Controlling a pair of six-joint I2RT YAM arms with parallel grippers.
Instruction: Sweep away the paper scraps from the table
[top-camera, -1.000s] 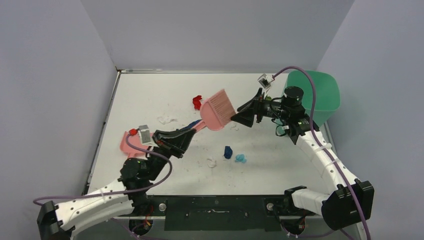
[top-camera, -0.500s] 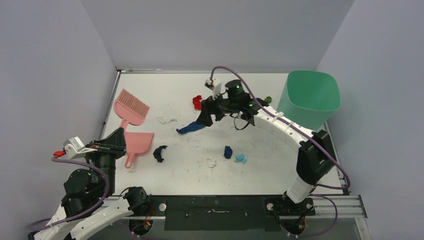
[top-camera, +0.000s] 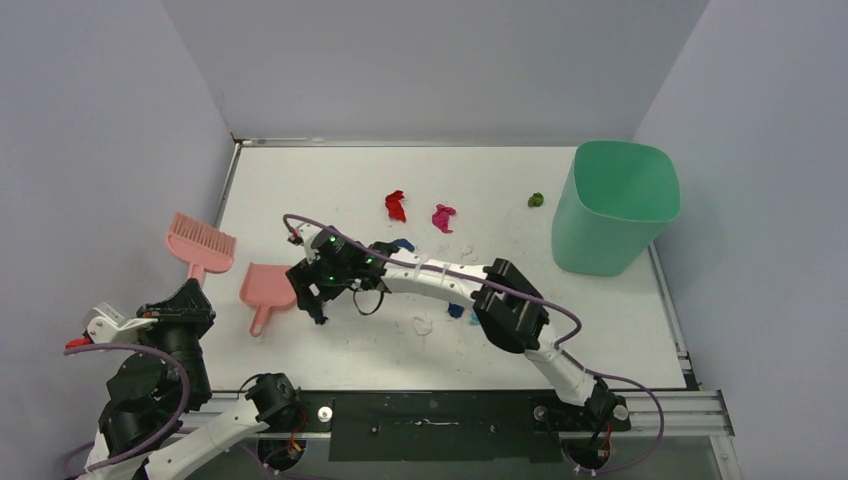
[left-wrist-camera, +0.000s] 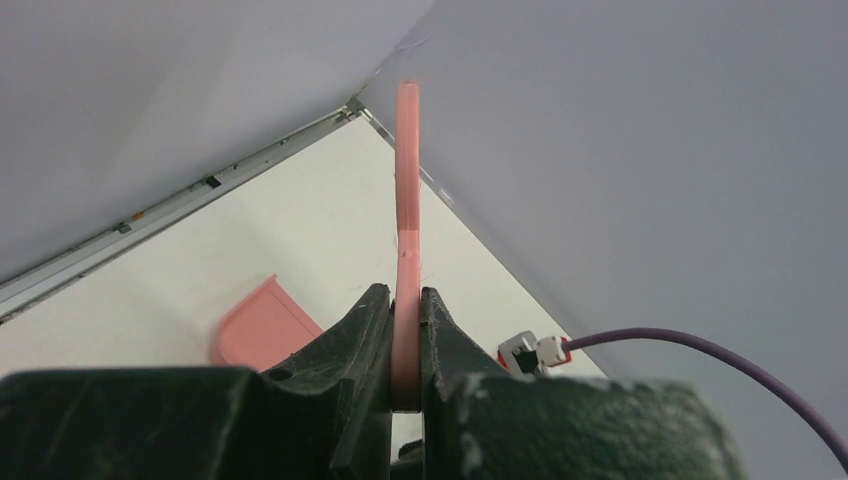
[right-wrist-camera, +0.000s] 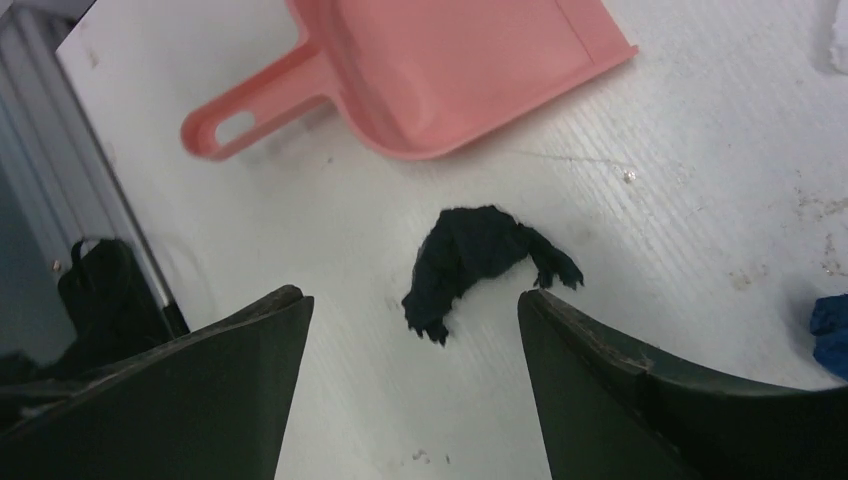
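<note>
The white table carries a pink dustpan at left, paper scraps scattered across the middle, and a green bin far right.

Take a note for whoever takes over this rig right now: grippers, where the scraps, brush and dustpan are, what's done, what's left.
Left gripper: shut on the pink brush at the left edge of the table.
Right gripper: open over a dark scrap beside the pink dustpan.
Red scrap, magenta scrap, green scrap and white scrap lie scattered on it.
Dustpan empty; all sweeping remains.
</note>
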